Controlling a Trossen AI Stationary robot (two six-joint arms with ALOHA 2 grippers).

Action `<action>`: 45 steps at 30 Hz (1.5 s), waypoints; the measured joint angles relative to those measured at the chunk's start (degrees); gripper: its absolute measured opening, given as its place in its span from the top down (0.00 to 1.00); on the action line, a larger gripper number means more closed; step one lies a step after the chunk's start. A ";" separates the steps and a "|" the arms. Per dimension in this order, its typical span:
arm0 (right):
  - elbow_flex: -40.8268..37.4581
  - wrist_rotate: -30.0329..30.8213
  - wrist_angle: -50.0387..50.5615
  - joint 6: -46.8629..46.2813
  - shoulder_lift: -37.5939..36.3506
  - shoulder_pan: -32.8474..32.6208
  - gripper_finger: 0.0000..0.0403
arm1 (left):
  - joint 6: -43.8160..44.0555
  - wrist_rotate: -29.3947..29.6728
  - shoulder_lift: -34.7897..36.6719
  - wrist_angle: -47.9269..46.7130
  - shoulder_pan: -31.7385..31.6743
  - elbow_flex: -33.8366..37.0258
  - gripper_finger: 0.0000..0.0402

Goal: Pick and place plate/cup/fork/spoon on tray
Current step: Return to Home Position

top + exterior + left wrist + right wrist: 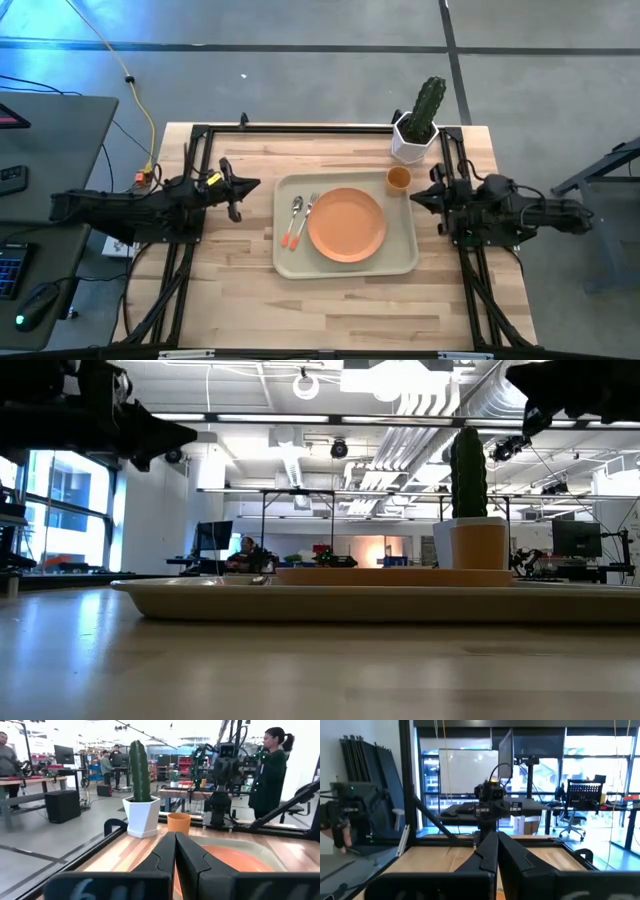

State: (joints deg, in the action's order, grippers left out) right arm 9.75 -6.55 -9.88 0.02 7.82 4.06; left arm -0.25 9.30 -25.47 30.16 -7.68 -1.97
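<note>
The beige tray lies mid-table. On it rest the orange plate, the spoon and the fork, side by side left of the plate, and the orange cup upright in its far right corner. The cup also shows in the left wrist view and the low view. My left gripper is shut and empty, above the table left of the tray. My right gripper is shut and empty, at the tray's right edge.
A white hexagonal pot with a cactus stands at the table's far right, just beyond the cup. Black frame rails run along the far edge and both sides. People show in the room beyond the table.
</note>
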 joint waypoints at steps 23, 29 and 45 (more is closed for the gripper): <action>-9.13 -0.72 -12.12 -7.31 -5.34 -0.79 1.00 | -5.32 -4.18 7.96 -5.89 -3.61 1.29 1.00; -9.17 -4.55 -9.22 -4.39 -5.31 -0.79 1.00 | -5.38 -3.18 8.17 -5.93 -3.58 1.28 1.00; -9.19 -5.76 -7.53 1.30 -5.29 -0.82 1.00 | 4.61 -10.89 8.08 -10.67 -13.01 1.24 1.00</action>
State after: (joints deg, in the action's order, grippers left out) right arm 0.56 -12.31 -17.41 1.33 2.52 3.25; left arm 4.36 -1.59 -17.39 19.48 -20.69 -0.73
